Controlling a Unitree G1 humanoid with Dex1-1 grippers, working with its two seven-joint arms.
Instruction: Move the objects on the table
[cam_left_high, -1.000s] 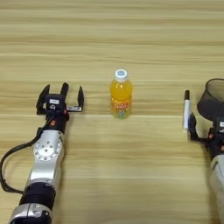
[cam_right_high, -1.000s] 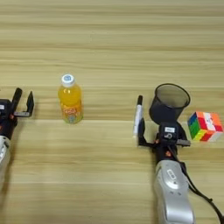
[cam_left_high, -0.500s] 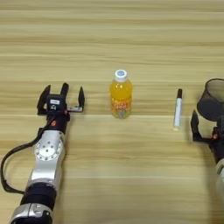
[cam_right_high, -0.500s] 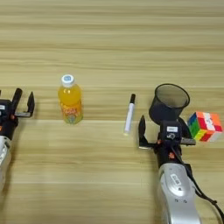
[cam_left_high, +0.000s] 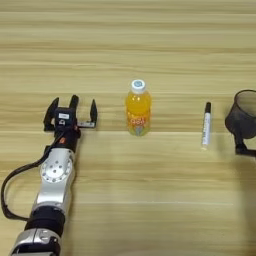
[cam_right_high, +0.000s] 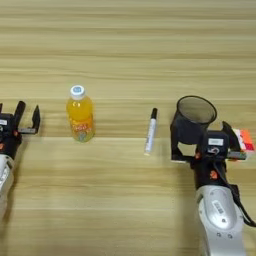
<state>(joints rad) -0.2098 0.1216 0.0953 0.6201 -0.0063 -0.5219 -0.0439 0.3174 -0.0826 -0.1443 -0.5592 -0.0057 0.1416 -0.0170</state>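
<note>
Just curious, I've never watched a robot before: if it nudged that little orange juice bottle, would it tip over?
Probably, yes. The juice bottle stands upright and tall on a narrow base, so a high push would likely topple it. Lying down, its round body could roll across the table.

puzzle cube (cam_right_high: 243, 140) mostly hidden behind right hand (cam_right_high: 200, 142)

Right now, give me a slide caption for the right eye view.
Right gripper beside the black mesh cup; marker and juice bottle on the table.
</note>
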